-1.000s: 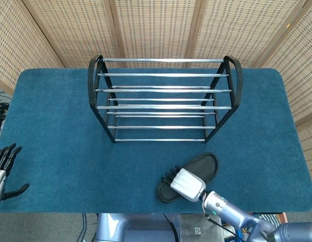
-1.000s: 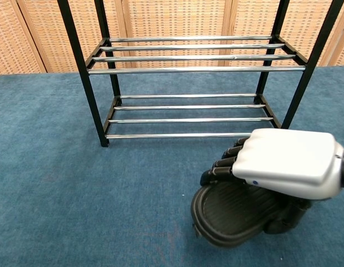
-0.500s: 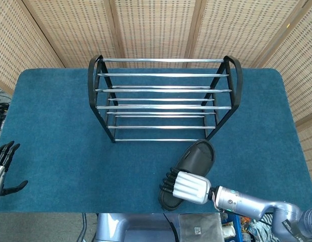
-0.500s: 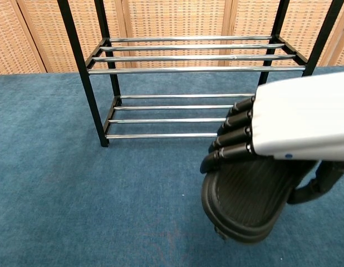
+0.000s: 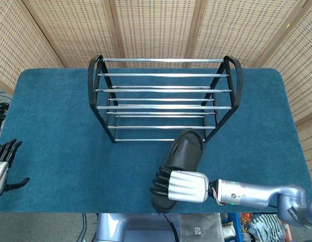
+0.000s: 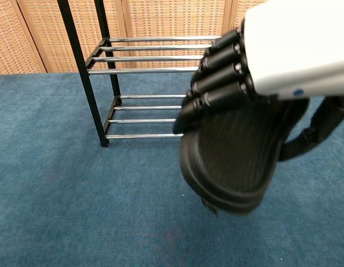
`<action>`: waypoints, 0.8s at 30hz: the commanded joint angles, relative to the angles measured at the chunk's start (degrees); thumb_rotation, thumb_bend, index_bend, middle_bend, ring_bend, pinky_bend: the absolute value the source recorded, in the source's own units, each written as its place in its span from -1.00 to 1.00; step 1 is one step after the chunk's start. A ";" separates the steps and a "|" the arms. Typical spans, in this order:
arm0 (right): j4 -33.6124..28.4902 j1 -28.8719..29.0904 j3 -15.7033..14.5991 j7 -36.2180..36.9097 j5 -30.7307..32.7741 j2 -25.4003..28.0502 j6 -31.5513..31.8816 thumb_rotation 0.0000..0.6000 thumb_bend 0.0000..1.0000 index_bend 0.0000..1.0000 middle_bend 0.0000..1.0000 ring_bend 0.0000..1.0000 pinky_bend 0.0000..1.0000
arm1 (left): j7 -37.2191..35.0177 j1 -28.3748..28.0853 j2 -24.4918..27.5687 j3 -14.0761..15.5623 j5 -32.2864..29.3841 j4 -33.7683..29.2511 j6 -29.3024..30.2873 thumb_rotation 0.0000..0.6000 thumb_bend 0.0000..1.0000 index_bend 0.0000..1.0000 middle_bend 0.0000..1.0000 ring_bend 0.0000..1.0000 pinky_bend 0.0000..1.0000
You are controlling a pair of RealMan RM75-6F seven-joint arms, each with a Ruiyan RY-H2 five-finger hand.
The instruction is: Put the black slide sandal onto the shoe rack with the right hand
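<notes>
My right hand [image 5: 182, 186] grips the heel end of the black slide sandal [image 5: 182, 150] and holds it off the blue table, toe pointing at the rack's lower front rail. In the chest view the right hand [image 6: 289, 47] fills the upper right, its dark fingers [image 6: 216, 75] wrapped over the sandal's edge, and the ribbed footbed of the sandal [image 6: 236, 161] faces the camera. The shoe rack [image 5: 163, 98] of black posts and chrome bars stands at the table's centre back, both tiers bare. My left hand [image 5: 3, 164] rests at the far left edge, fingers apart, holding nothing.
Blue carpet-like cloth covers the table [image 5: 55, 126]. Wicker screen panels [image 5: 156, 25] stand right behind the rack. The rack's lower tier [image 6: 155, 114] and upper tier [image 6: 150, 55] show behind the sandal in the chest view.
My right hand has lifted the sandal off the table, turning its toe to the lower rail. The left hand barely shifted.
</notes>
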 commanded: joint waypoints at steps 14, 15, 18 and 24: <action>20.77 9.31 3.53 7.17 -3.22 -6.25 -2.71 1.00 1.00 0.05 0.04 -0.32 -0.11 | 1.09 -0.59 -0.28 -0.49 -2.06 -0.30 -0.92 1.00 -0.62 -1.00 -1.00 -1.00 -1.00; 21.80 9.83 3.37 7.58 -3.50 -6.57 -2.83 1.00 1.00 0.05 0.03 -0.32 -0.11 | 1.14 -0.63 -0.31 -0.52 -2.17 -0.29 -0.97 1.00 -0.62 -1.00 -1.00 -1.00 -1.00; 25.07 11.62 3.56 8.35 -3.78 -7.49 -3.70 1.00 1.00 0.05 0.00 -0.32 -0.10 | 1.07 -0.78 -0.30 -0.65 -2.64 -0.22 -1.31 1.00 -0.62 -1.00 -1.00 -1.00 -1.00; 27.57 13.87 4.15 9.67 -2.08 -8.85 -5.60 1.00 1.00 0.05 -0.10 -0.33 -0.10 | 0.57 -0.93 -0.18 -0.69 -2.95 -0.06 -1.65 1.00 -0.61 -1.00 -1.00 -1.00 -1.00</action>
